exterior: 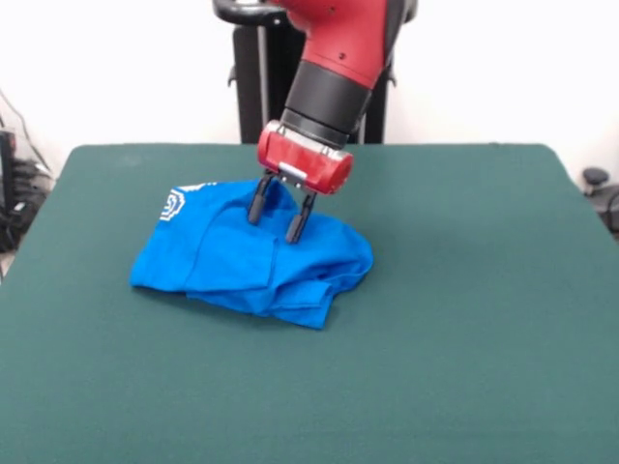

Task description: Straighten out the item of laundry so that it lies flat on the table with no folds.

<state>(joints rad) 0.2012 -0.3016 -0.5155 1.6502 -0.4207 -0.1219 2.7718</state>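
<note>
I see the jaws [278, 220] apart, tips down on the soft, light, crumpled T-shirt [242, 261]; I'd pinch the folded hem below them

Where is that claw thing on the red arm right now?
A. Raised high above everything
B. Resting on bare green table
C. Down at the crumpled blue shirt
C: the gripper has its two black fingers spread apart and down on the bunched blue shirt.

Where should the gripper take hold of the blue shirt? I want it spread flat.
Probably the folded-over corner of the shirt at its near edge, pinched from above and drawn outward: layers overlap there. The gripper is open over the raised middle.
</note>
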